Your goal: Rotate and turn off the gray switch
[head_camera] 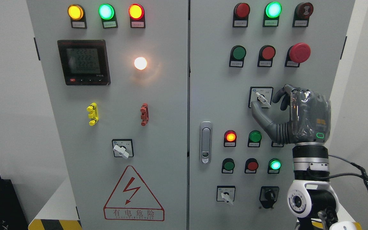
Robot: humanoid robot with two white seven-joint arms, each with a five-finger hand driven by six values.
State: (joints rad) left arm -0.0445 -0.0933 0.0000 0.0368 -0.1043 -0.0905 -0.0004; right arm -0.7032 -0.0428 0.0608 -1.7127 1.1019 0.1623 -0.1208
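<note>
Gray switch [262, 98] sits on right door of cabinet [216, 80], just below red mushroom button [299, 52]; right hand [294, 115] beside it, thumb under, fingers curled near lever; can't tell if actually gripping.

Switch: you are looking at a gray rotary switch [262, 98] sitting on a white square plate.
Pose: its handle is pointing toward 4 o'clock.
</note>
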